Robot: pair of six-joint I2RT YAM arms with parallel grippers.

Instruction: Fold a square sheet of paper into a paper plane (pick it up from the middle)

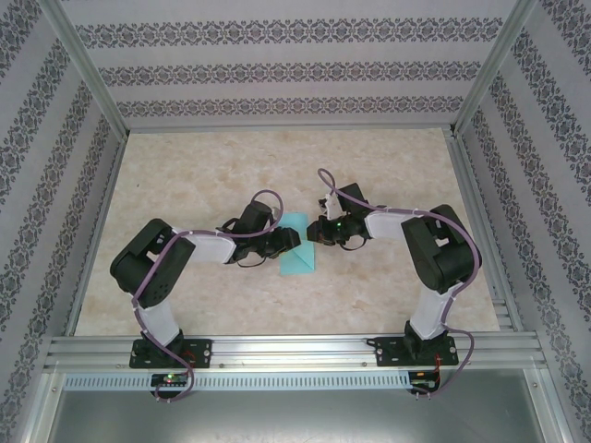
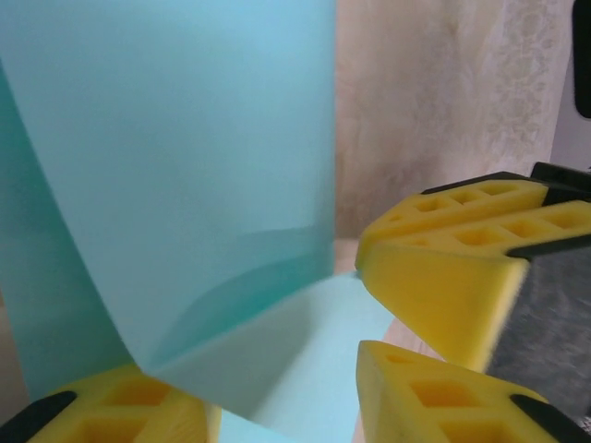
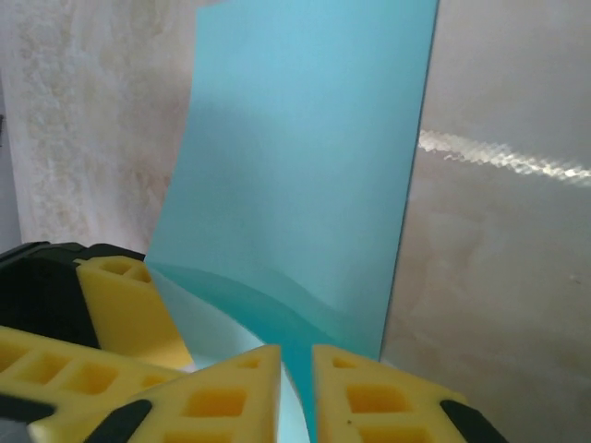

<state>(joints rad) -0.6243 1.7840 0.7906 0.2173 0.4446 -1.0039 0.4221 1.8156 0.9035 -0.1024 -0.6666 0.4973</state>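
Observation:
The square sheet of paper [image 1: 298,251] is turquoise and lies mid-table between my two grippers, with one flap bent upright. In the left wrist view the standing flap of the paper [image 2: 185,166] rises over its flat part. My left gripper [image 2: 277,411] is open, its yellow fingers [image 2: 120,411] well apart with the flat part between them. The right gripper's fingers [image 2: 452,277] sit close by on the right. In the right wrist view my right gripper [image 3: 295,360] is open by a narrow gap, and the curved fold of the paper [image 3: 305,185] runs into that gap. From above, the left gripper [image 1: 284,240] and right gripper [image 1: 318,231] face each other across the sheet.
The beige marbled tabletop [image 1: 388,166] lies bare around the sheet. Aluminium rails [image 1: 295,349] run along the near edge, and patterned walls [image 1: 277,74] close in the back and sides.

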